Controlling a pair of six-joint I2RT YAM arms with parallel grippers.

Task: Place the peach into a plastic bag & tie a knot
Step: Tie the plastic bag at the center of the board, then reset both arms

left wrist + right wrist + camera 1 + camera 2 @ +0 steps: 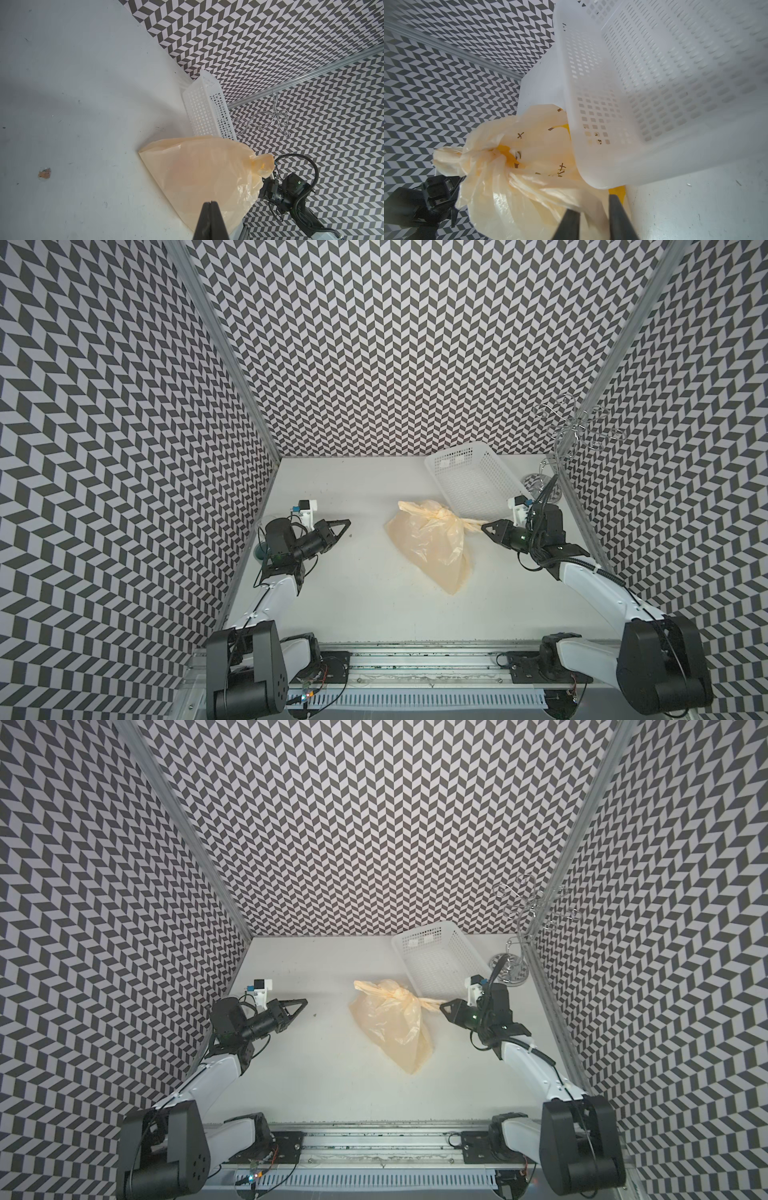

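Note:
The cream-yellow plastic bag [428, 549] [390, 1029] lies mid-table, tied shut by a knot [443, 514] [401, 993] at its far end. In the right wrist view the bag [512, 199] shows its printed face and the knot [475, 160]. The peach is hidden inside; only a faint pink tint shows through the plastic [187, 172]. My right gripper [484, 527] [591, 204] is open at the bag's right tail, which lies loose between its fingers. My left gripper [348, 522] [211, 202] is shut and empty, left of the bag and apart from it.
A white perforated basket [478, 481] [654, 83] stands at the back right, with the bag's far end touching its near corner. A chrome wire stand [557, 439] [511, 969] is in the back right corner. Patterned walls close in three sides.

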